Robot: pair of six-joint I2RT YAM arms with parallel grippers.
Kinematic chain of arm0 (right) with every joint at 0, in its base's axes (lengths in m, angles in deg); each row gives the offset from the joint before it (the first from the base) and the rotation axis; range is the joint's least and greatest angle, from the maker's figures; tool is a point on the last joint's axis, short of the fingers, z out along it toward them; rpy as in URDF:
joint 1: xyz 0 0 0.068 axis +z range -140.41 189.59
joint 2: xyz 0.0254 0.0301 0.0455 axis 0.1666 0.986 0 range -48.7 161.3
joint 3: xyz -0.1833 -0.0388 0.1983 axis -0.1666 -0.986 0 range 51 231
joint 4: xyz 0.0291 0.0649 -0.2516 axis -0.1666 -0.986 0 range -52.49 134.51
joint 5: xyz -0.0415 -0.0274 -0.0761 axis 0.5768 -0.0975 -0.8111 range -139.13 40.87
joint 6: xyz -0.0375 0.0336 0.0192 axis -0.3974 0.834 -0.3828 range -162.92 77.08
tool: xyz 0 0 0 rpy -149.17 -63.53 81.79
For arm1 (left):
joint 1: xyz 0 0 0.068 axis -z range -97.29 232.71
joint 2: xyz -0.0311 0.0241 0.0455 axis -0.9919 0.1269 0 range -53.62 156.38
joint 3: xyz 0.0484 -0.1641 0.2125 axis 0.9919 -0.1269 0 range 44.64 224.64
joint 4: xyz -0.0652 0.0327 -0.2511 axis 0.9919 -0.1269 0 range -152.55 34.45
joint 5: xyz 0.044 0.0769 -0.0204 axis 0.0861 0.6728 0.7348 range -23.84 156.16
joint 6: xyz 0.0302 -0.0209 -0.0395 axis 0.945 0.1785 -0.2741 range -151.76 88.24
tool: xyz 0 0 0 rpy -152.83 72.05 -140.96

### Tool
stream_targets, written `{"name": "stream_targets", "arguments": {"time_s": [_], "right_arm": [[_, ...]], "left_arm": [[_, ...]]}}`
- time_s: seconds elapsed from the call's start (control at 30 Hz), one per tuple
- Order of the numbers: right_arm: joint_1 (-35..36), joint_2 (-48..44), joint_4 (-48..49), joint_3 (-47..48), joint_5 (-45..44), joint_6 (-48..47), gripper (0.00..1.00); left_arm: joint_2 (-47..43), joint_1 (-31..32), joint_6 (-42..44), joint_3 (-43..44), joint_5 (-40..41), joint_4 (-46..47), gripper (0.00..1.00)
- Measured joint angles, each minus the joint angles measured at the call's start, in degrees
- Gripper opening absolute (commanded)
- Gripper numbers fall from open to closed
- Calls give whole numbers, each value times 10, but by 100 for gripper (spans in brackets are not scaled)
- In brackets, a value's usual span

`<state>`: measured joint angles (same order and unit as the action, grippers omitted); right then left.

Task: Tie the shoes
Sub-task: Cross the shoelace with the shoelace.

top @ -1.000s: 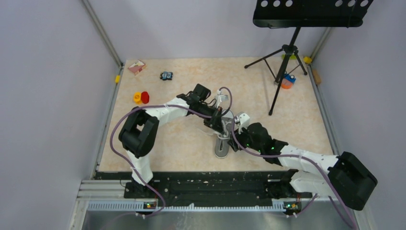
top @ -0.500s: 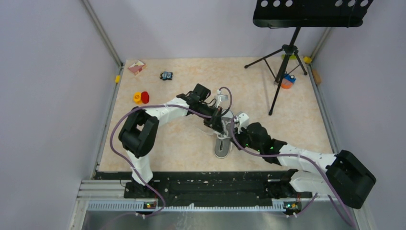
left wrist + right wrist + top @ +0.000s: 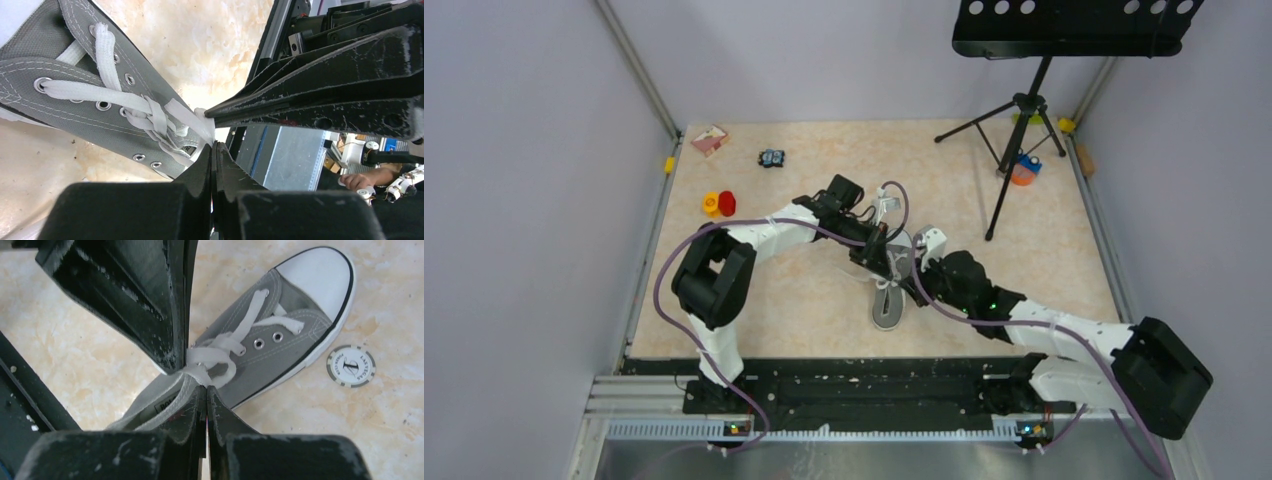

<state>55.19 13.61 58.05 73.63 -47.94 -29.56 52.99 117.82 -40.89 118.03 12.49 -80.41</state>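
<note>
- Two pinches sat tip to tip: your left gripper (image 3: 214,150) and right gripper (image 3: 206,390) each clamped white lace (image 3: 170,112).
- Sneaker (image 3: 280,335) lay just beneath, toe away from right gripper.

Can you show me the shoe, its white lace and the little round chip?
grey canvas sneaker with white toe cap (image 3: 316,276), right wrist view, on the toe cap.
white flat shoelace (image 3: 90,93), left wrist view, on the stretch crossing between eyelets.
round grey-and-white poker chip (image 3: 351,366), right wrist view, on its printed middle.
</note>
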Motion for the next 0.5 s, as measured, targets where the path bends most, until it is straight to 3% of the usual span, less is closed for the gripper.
{"name": "stream_targets", "arguments": {"time_s": [0.5], "right_arm": [[0, 111, 50, 49, -24, 80, 0]], "left_arm": [[-20, -1, -8, -1, -28, 10, 0]]}}
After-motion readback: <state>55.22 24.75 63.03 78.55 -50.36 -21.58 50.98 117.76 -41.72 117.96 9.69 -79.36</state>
